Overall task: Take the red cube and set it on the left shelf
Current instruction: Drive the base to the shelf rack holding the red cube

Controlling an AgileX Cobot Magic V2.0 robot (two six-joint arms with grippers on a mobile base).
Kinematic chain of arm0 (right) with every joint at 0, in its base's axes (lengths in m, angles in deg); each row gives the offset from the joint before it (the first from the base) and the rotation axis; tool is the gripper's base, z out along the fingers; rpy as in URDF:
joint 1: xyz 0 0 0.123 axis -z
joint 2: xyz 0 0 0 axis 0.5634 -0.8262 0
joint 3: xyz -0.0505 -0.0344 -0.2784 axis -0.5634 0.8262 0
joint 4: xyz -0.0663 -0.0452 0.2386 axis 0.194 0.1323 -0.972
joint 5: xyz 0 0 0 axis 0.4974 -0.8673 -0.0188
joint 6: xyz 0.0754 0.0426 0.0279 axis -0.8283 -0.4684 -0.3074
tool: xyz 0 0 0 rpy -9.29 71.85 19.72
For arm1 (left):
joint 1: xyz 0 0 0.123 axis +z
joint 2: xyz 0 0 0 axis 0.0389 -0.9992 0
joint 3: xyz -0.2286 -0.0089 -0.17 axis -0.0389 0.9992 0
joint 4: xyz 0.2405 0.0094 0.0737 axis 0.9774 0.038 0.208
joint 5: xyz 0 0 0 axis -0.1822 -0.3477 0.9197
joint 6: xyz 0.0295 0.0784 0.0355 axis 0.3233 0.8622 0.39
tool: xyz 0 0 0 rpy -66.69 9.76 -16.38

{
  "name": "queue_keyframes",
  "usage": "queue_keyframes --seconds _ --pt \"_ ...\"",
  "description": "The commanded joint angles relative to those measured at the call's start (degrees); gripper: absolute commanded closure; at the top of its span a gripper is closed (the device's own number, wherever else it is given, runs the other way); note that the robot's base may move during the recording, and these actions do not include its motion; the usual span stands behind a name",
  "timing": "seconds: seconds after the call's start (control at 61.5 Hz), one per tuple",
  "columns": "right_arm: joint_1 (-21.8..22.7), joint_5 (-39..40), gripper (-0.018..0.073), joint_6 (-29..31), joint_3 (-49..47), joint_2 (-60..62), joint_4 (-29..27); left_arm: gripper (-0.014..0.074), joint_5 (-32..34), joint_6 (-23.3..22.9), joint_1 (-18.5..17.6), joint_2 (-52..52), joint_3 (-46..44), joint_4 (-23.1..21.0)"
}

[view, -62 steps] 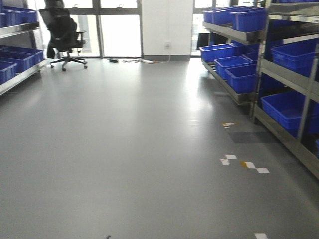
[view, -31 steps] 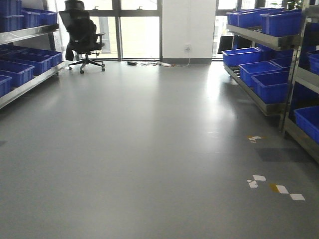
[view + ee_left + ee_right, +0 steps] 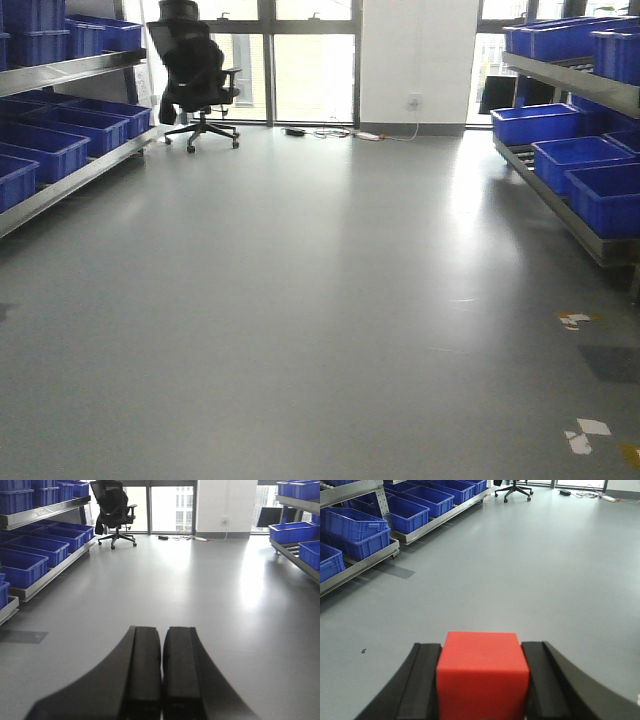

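Between right gripper (image 3: pixel 481 652) pads, your red cube (image 3: pixel 482 677) sat clamped, liable to jolt loose in transit to the left shelf (image 3: pixel 75 182); left gripper (image 3: pixel 161 637) sat pressed together.

No writing, label, brand or number can be read in any view.

the left claw (image 3: pixel 162 635) points forward, its two black fingers (image 3: pixel 145 675) pressed flat together; the right claw (image 3: pixel 481 649) points forward and slightly down, its fingers clamped against both sides of the red cube (image 3: pixel 482 677)
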Motion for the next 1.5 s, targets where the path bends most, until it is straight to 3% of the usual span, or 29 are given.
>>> queue_keyframes --seconds 0.0,1.48 --pt "0.0 5.2 0.0386 0.5 -1.4 -0.8 0.2 0.0495 5.0 0.0 -0.2 0.8 1.3 -0.2" --pt "0.0 5.2 0.0386 0.5 -1.4 -0.8 0.2 0.0495 5.0 0.0 -0.2 0.8 1.3 -0.2"
